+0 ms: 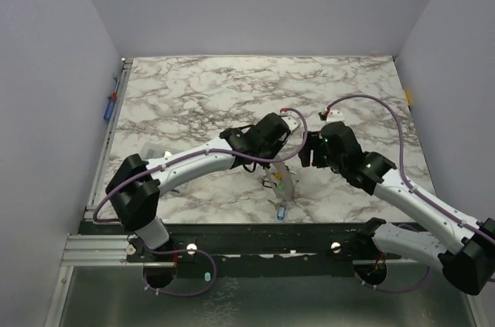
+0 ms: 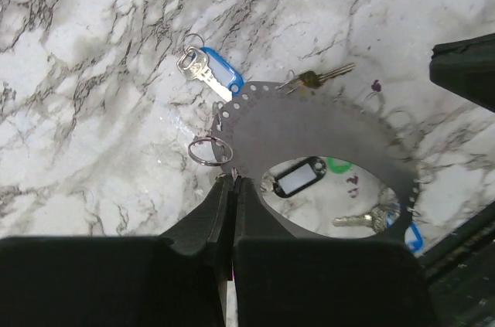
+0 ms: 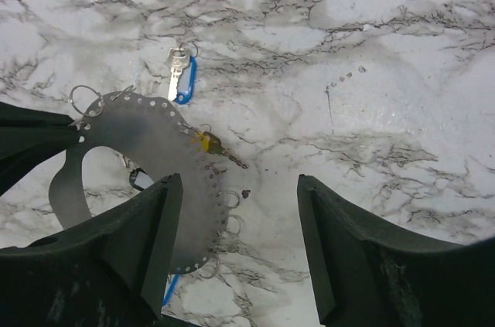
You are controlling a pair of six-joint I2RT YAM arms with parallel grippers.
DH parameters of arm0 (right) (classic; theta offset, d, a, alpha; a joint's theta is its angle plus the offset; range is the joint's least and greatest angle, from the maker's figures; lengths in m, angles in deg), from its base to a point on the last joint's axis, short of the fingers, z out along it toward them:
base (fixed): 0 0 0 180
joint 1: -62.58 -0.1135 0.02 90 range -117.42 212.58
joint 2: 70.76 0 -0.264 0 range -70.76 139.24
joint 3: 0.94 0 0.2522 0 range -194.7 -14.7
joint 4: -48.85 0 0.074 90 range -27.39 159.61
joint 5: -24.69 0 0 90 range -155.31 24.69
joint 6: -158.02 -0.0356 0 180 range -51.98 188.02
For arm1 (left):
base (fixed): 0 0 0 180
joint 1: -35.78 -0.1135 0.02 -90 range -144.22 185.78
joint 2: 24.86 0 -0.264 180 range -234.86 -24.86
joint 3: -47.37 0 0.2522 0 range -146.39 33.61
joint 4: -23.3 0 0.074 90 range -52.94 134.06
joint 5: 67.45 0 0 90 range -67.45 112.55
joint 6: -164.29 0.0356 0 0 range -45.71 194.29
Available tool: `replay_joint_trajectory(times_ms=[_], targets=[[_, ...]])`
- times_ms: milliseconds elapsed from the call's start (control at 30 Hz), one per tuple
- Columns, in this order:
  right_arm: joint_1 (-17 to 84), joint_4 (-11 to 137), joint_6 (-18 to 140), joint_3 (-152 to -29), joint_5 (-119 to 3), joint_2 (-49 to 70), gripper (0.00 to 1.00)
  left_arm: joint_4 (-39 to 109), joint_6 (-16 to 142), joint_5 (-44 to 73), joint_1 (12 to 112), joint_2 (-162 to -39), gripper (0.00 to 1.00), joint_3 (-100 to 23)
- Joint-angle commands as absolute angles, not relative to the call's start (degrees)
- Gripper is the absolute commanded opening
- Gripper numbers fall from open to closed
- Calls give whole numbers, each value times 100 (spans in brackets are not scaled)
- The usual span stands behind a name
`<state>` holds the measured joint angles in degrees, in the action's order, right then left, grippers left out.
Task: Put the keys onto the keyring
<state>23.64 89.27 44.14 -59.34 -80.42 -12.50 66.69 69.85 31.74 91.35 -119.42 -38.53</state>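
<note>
Your left gripper (image 2: 233, 188) is pinched shut on the rim of the keyring (image 2: 309, 130), a flat holed grey plate; hold it level while your right gripper (image 3: 240, 188), open and empty, comes to take it from the left.

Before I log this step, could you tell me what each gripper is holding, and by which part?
The left gripper pinches the flat grey keyring by its perforated outer rim. The right gripper is open and holds nothing.
</note>
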Motion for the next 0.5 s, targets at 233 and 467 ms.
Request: replay_joint_trajectory(times_ms=[233,467], targets=[[2357,8623,4972,-5946,-7591,-2243,70,7487,4838,3267,9103,-10858,0,-4207],[2362,8138,5645,-5863,-5562,-2898,73,7566,3621,3694,9001,-10515,0,-4123]])
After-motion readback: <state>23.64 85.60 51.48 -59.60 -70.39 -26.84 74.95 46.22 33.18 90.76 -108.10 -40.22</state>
